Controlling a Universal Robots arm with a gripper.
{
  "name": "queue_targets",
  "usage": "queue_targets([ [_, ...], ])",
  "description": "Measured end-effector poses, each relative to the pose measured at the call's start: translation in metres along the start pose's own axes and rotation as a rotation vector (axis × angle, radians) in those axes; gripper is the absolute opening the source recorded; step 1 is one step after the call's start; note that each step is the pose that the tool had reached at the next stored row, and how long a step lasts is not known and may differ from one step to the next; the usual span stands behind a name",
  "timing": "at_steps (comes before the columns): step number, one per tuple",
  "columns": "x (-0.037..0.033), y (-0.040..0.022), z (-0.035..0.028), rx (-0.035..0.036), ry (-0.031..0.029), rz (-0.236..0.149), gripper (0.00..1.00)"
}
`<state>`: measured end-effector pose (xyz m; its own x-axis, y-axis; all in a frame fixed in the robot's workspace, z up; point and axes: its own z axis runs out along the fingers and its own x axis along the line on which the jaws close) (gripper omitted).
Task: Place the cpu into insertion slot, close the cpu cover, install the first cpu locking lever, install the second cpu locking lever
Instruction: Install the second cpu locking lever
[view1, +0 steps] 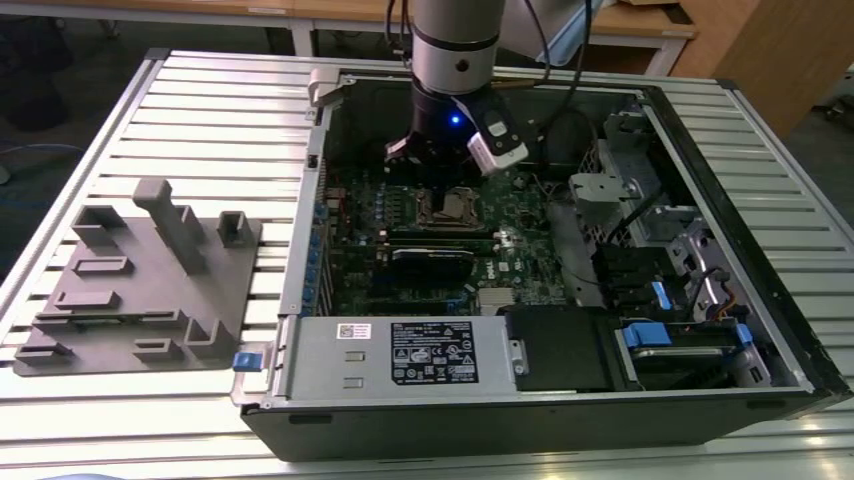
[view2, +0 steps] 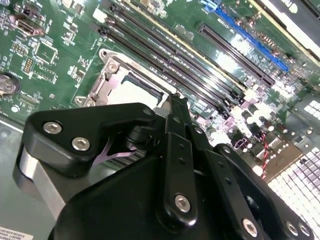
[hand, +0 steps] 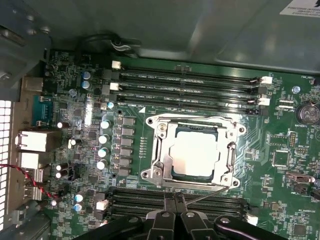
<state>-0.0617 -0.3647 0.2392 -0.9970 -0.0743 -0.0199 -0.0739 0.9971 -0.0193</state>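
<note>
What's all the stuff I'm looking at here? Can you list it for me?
computer case: one, black, open, on the table.
table: one, pale slatted metal.
circuit board: one, green, inside the case.
insertion slot: one, silvery rim, on the board.
cpu: one, silver-grey, sitting in the slot.
cpu cover: one, silvery frame, down around the cpu.
grey box: one, black label, at the case's near edge.
grey fixture: one, at the exterior view's left.
arm: one, grey, over the slot.
gripper: one, black, jaws together, beside the slot.

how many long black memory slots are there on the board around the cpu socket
6 visible in the first wrist view: four memory slots run parallel between the cpu cover and the case wall, and two lie on the socket's opposite side, nearest the gripper, which may hide more.
</note>
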Motion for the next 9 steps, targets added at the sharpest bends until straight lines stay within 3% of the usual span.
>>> queue_targets([
  [9, 0.0001, -0.0017, 0.0011, -0.0003, 0.002, 0.015, 0.11],
])
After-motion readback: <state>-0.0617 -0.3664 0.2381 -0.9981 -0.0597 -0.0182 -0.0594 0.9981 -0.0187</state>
